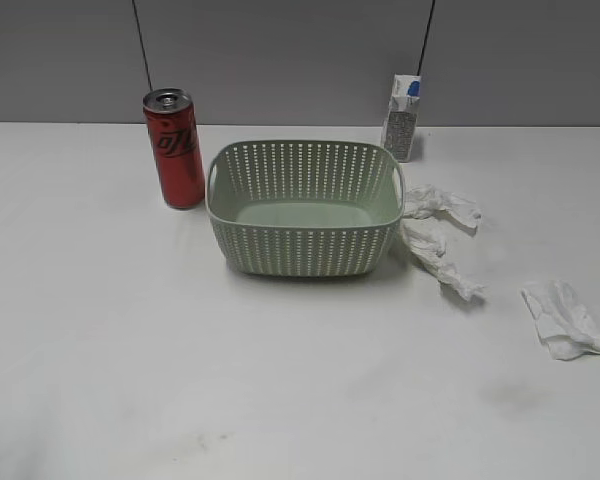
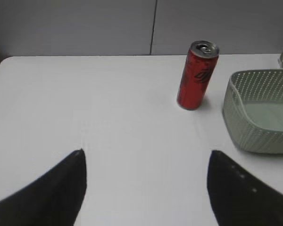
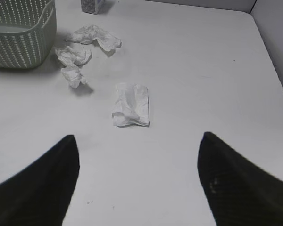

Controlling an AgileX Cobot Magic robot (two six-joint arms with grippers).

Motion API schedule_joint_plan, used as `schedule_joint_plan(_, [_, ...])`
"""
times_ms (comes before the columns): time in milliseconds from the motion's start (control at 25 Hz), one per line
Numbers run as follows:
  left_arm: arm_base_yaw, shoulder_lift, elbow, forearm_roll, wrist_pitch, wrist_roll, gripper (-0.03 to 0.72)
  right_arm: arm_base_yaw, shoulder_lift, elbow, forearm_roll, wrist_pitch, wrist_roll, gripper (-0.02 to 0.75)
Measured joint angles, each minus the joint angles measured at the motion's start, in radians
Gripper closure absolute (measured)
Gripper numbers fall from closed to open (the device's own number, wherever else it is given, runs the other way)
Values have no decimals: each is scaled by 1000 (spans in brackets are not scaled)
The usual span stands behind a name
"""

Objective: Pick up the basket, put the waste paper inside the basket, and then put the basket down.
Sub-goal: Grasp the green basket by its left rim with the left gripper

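Note:
The pale sage-green basket (image 1: pixel 302 207) stands empty on the white table; it also shows in the left wrist view (image 2: pixel 262 110) and the right wrist view (image 3: pixel 19 33). Three crumpled white paper wads lie to its right: one by its right handle (image 1: pixel 442 203), one just in front of that (image 1: pixel 438 255), one farther right (image 1: pixel 564 318). The right wrist view shows them too (image 3: pixel 94 36) (image 3: pixel 73 61) (image 3: pixel 130 104). My left gripper (image 2: pixel 145 153) is open and empty, left of the basket. My right gripper (image 3: pixel 137 139) is open and empty, short of the nearest wad. Neither gripper shows in the exterior view.
A red can (image 1: pixel 174 148) stands upright just left of the basket, also in the left wrist view (image 2: pixel 197 75). A small white-and-blue carton (image 1: pixel 401 117) stands behind the basket's right end. A grey wall runs along the table's far edge.

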Motion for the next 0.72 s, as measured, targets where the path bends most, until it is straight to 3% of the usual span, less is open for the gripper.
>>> schedule_joint_plan(120, [-35,163,-55,-33,-47,40,90,0,0,0,0,0,0,147])
schedule_joint_plan(520, [-249,704,-366,-14,-37,51,95,0,0,0,0,0,0,147])
schedule_joint_plan(720, [-288,964,-572,-15,63,-5,96,0,0,0,0,0,0,147])
